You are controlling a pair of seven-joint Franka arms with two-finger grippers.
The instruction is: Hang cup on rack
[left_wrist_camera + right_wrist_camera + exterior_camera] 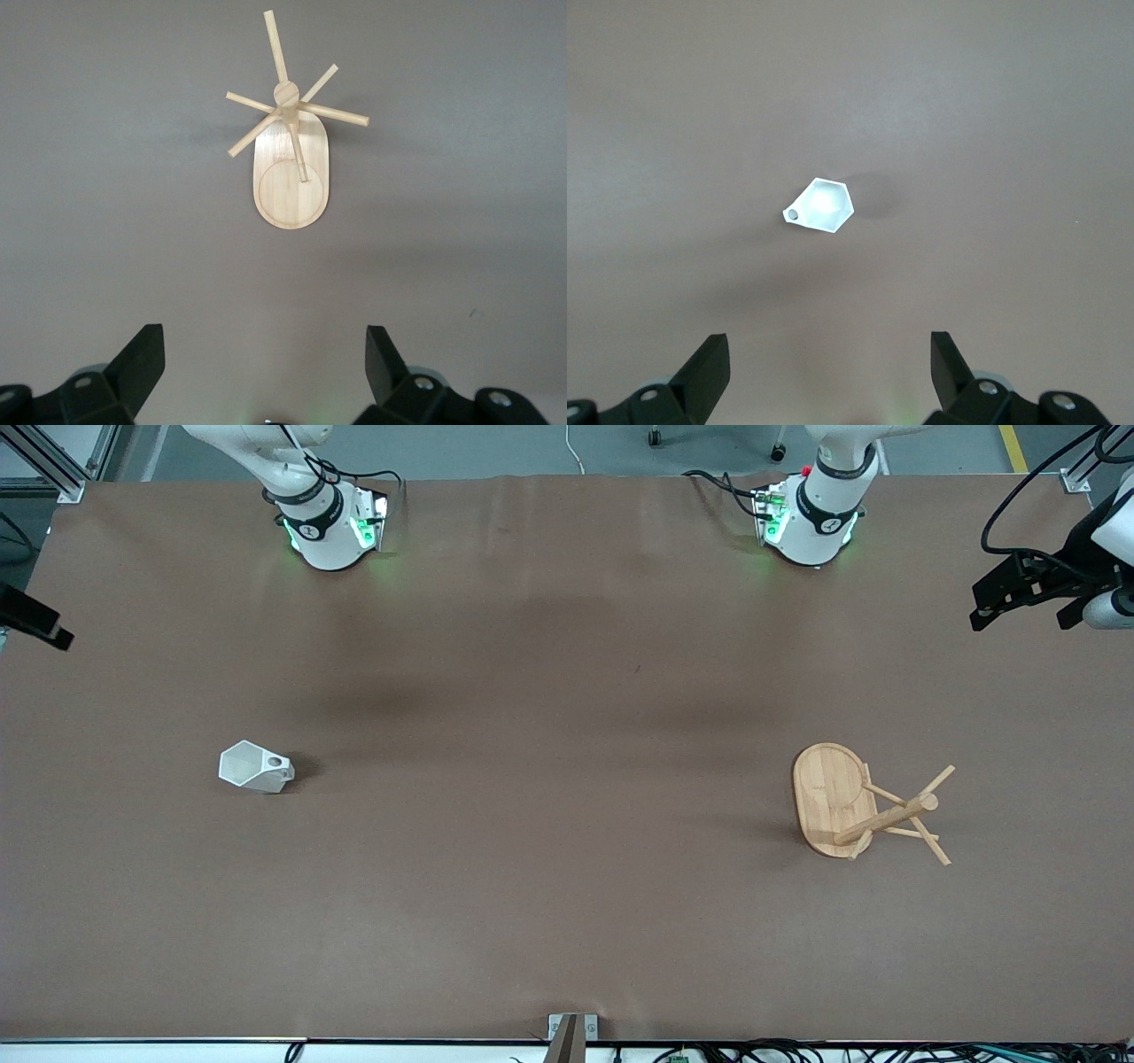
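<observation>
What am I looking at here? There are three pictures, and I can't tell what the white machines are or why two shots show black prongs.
The white machines are two robot arms bolted along one edge of a brown table. The wide picture comes from a high camera facing them. The other two come from cameras on each arm's wrist, looking straight down; the black prongs are the fingers of each arm's tool, spread open and holding nothing. The left tool hangs over a light bamboo mug rack with an oval base and thin pegs. The right tool hangs over a small white angular cup with a pierced handle, standing upright. Cup and rack sit far apart, toward the table's two ends.
</observation>
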